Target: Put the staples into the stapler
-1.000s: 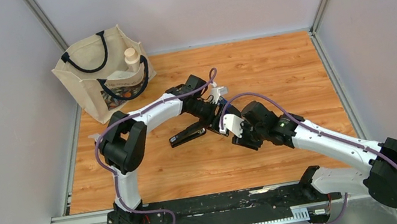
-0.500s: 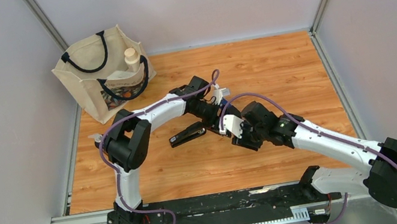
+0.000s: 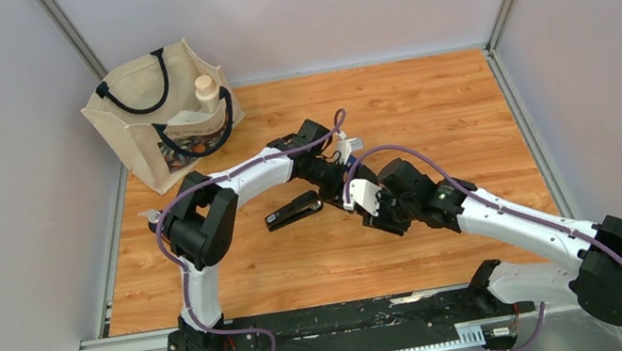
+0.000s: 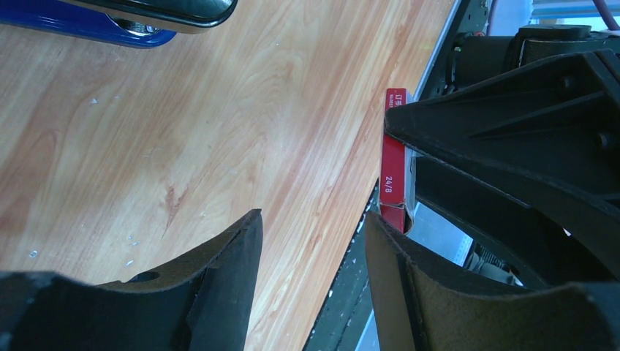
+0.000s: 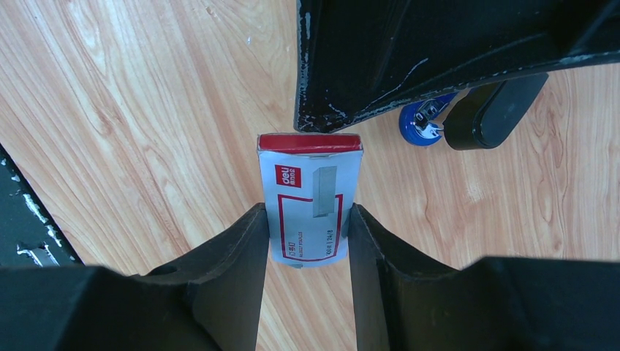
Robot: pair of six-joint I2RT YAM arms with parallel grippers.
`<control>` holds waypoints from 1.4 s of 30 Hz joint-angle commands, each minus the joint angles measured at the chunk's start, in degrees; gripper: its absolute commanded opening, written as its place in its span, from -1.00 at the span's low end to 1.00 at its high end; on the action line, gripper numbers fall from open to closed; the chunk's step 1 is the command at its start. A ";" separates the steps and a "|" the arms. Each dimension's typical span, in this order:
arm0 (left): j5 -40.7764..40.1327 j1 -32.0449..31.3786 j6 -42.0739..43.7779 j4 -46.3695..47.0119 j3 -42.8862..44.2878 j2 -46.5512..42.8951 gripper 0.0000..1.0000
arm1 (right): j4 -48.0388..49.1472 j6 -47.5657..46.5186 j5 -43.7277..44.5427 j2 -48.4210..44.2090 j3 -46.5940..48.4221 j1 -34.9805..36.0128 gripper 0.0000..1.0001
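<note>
The staples, a small white box (image 5: 311,183) with red print, are pinched between my right gripper's (image 5: 307,212) fingers and held just above the wood table. Its red edge also shows in the left wrist view (image 4: 392,157). My left gripper (image 4: 311,227) is open and empty. One of its fingers (image 5: 409,66) sits right at the box's red far end. The blue stapler (image 4: 88,22) with its black top lies just beyond; its end shows in the right wrist view (image 5: 420,121). In the top view both grippers (image 3: 344,179) (image 3: 358,196) meet at mid-table and hide the box.
An all-black stapler (image 3: 294,209) lies on the table just left of the grippers. A cream tote bag (image 3: 163,114) with a bottle (image 3: 206,93) in it stands at the back left corner. Grey walls enclose the table.
My left arm has shifted slightly to the right, closer to the right gripper. The right gripper and its box have stayed put.
</note>
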 commanded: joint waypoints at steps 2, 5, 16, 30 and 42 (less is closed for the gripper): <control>1.61 -0.73 -0.88 1.56 1.04 -0.87 0.24 | 2.56 -0.13 0.35 -0.33 0.21 0.42 -0.13; 1.52 -0.73 -0.61 1.30 1.04 -1.22 0.23 | 2.56 -0.13 0.44 -0.33 0.13 0.42 -0.13; 0.55 1.02 -0.08 1.21 0.51 -2.81 0.24 | 2.82 -0.48 1.67 -0.16 -0.40 0.42 -0.13; 1.70 0.23 -1.58 3.06 -0.37 -3.34 0.24 | 2.82 -0.39 1.58 0.90 -0.23 0.42 -0.13; 0.46 -0.47 -0.61 2.97 -0.63 -2.90 0.23 | 2.65 -0.13 1.15 0.11 -0.05 0.42 -0.14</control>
